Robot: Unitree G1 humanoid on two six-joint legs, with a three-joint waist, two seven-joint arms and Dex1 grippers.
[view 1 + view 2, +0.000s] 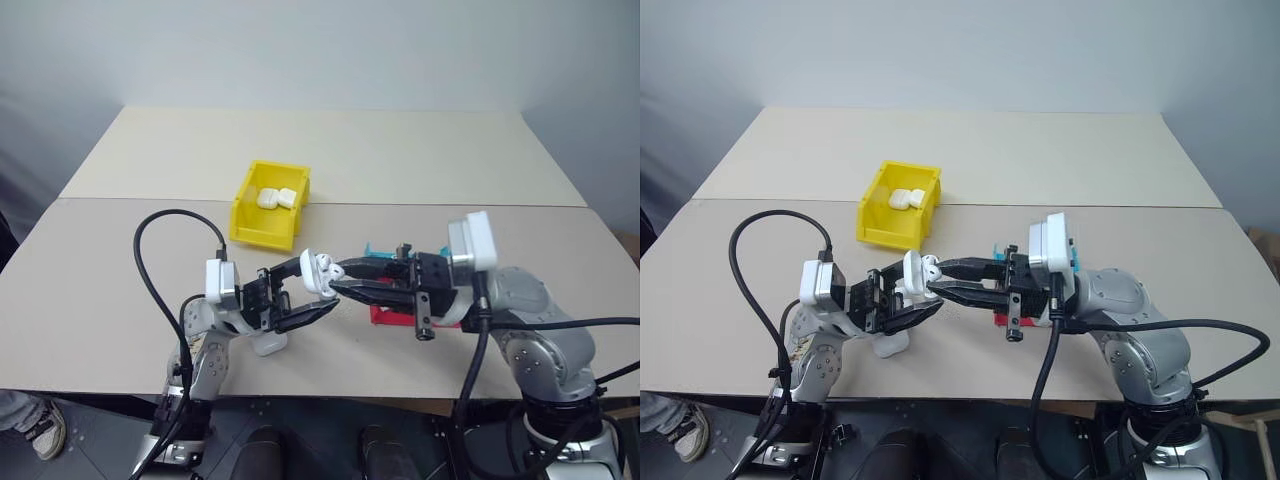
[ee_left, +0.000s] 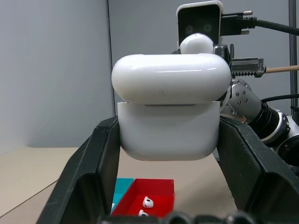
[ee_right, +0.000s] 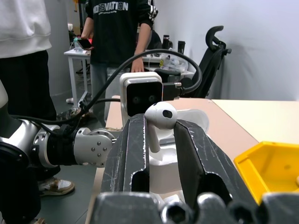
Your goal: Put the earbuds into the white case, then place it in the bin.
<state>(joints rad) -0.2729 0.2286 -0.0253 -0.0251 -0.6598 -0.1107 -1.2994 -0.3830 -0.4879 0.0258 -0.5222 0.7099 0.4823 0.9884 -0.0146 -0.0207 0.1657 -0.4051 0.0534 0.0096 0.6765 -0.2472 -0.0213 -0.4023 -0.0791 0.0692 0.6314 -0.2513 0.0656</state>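
Inserting a bud into the open case, judging by the layout. Worth doing slowly: stem lined up with the empty well before lowering, no sideways push against the lid, release only once seated.

At lower left of the head view, left gripper [image 1: 305,296] reaching rightward, angled slightly up, clamped on the case [image 1: 316,275] with lid hinged open; in the left wrist view, case [image 2: 170,112] squeezed between both black fingers [image 2: 91,163], steady enough as an anvil. Just below that arm, a spare case [image 1: 268,345] lying on the table [image 1: 120,330].

Upper centre-left, bin [image 1: 270,205] with two white cases already inside, well apart from the action.

Centre, right gripper [image 1: 340,277] pointing leftward, nearly level, pinching one bud [image 3: 159,122] by the stem, head up, right at the case mouth.

Right of centre, under that arm, red tray [image 1: 392,317] holding more buds [image 2: 147,202].
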